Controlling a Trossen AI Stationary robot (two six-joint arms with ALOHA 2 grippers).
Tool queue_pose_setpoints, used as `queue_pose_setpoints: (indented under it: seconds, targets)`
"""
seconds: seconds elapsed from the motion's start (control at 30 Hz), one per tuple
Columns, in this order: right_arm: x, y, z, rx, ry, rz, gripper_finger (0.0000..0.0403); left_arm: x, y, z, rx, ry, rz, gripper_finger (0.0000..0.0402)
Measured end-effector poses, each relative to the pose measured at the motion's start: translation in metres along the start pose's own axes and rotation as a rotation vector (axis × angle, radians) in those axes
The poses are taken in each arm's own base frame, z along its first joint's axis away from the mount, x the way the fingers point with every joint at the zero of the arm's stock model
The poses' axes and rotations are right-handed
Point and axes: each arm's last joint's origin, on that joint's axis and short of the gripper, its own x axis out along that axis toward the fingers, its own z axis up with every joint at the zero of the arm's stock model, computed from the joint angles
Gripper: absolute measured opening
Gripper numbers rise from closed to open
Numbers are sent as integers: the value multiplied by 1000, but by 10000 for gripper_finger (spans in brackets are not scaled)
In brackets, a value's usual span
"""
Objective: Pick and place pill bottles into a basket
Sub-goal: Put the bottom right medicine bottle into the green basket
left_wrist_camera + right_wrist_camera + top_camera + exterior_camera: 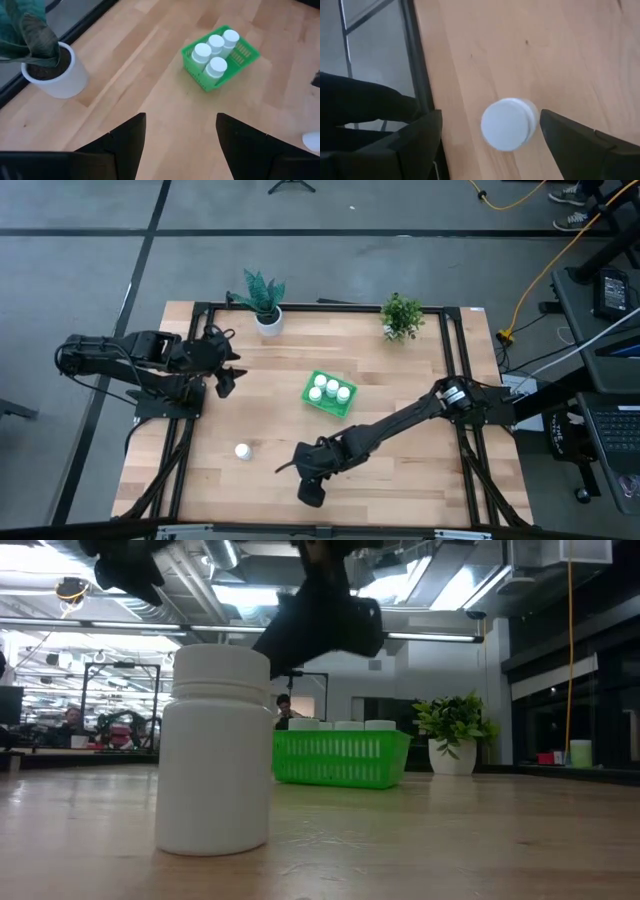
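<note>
The green basket [330,394] stands mid-table with several white pill bottles [215,50] upright in it. One loose bottle [242,451] stands on the table to its near left. Another bottle [509,124] stands upright by the near edge, below my right gripper [490,147]. That gripper is open and points down, with a finger on either side of the bottle and above it, touching nothing. The gripper [312,490] hides this bottle in the high view, but the bottle shows large in the low view [215,750]. My left gripper [180,145] is open and empty over the table's left side [226,377].
A white plant pot [268,320] stands at the far left and a second potted plant [401,317] at the far right. The table's near edge and dark frame [422,75] lie close beside the bottle under my right gripper. Bare wood lies around the basket.
</note>
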Motion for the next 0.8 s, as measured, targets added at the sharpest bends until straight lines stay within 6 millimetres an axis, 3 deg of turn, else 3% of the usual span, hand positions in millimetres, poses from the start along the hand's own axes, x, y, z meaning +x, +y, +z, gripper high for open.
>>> queue_pose_setpoints:
  seconds: [0.3, 0.8]
  targets:
    - [13, -3, -1, 3, -2, -1, 337, 0, 0, 0, 0, 7, -13, 234]
    - [12, -20, 6, -59, 32, -58, 337, 0, -1, 0, 22, 8, -14, 234]
